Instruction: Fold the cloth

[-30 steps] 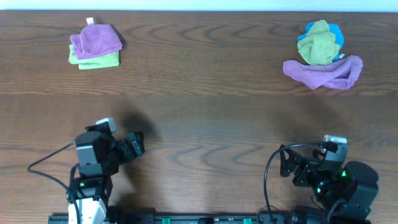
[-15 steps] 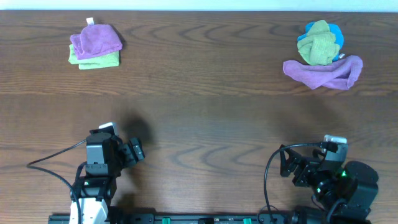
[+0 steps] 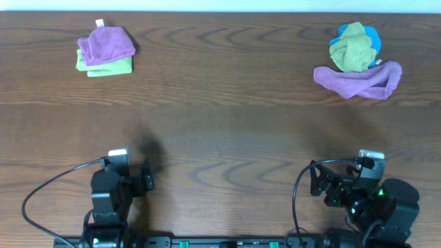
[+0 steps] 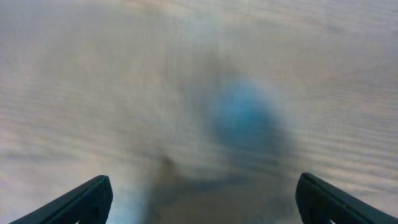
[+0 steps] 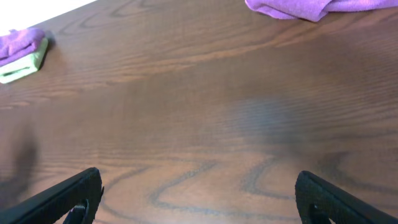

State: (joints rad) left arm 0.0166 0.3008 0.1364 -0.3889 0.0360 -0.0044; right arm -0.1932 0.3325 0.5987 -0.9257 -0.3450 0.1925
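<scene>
The purple cloth [image 3: 105, 45] lies folded in a small bundle at the far left of the table, its white tag [image 3: 99, 24] at the back edge. It rests on a lime-green folded cloth [image 3: 114, 67]. It also shows at the left edge of the right wrist view [image 5: 18, 42]. My left gripper [image 3: 147, 178] is open and empty at the front left, far from the cloth; its wrist view is blurred, showing only the table between the fingers [image 4: 202, 199]. My right gripper [image 3: 318, 182] is open and empty at the front right [image 5: 199, 199].
A second purple cloth [image 3: 362, 79], rumpled in a long band, lies at the far right, also seen in the right wrist view [image 5: 298, 7]. A green cloth [image 3: 353, 48] and a blue cloth [image 3: 371, 36] are bunched behind it. The wooden table [image 3: 227, 131] runs between.
My left arm has drawn back toward the front edge of the table, its gripper moving down and a little left. The right arm and the cloths have not moved.
</scene>
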